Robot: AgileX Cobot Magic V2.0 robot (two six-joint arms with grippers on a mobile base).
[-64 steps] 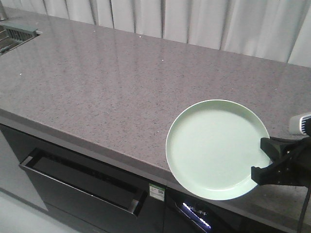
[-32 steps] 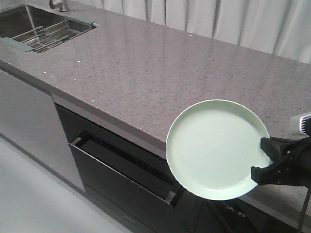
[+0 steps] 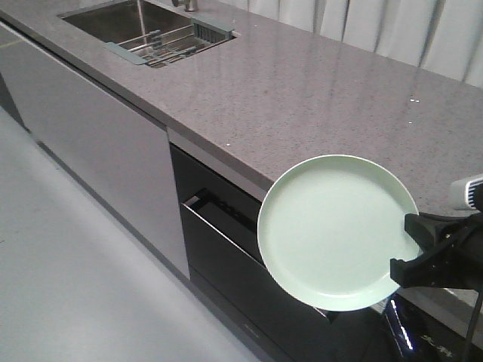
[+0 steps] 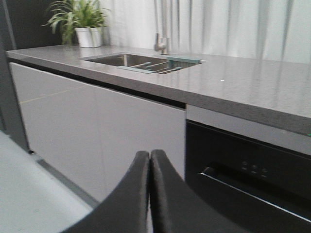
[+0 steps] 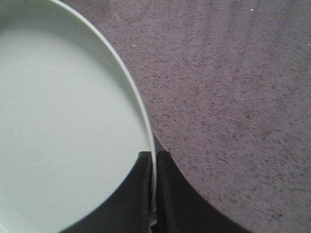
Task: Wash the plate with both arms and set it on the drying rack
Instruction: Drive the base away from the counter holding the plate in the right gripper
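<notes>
Holding the plate (image 3: pixel 336 230) by its rim in the clenched right pincer (image 3: pixel 404 249), with the left pincer (image 4: pixel 149 156) pressed closed and empty, the robot has travelled along the worktop (image 3: pixel 317 83), bringing the drying rack (image 3: pixel 162 47), well apart to the pincer's far left, nearer; washing appears not yet begun.

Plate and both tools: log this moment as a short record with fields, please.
plate: pale green, held in the air by its rim, at the counter edge
right tool: shut on the plate rim
left tool: shut, holding nothing, raised in front of the cabinets
drying rack: sits in the sink, far from the plate
task stage: plate not yet at the sink
</notes>
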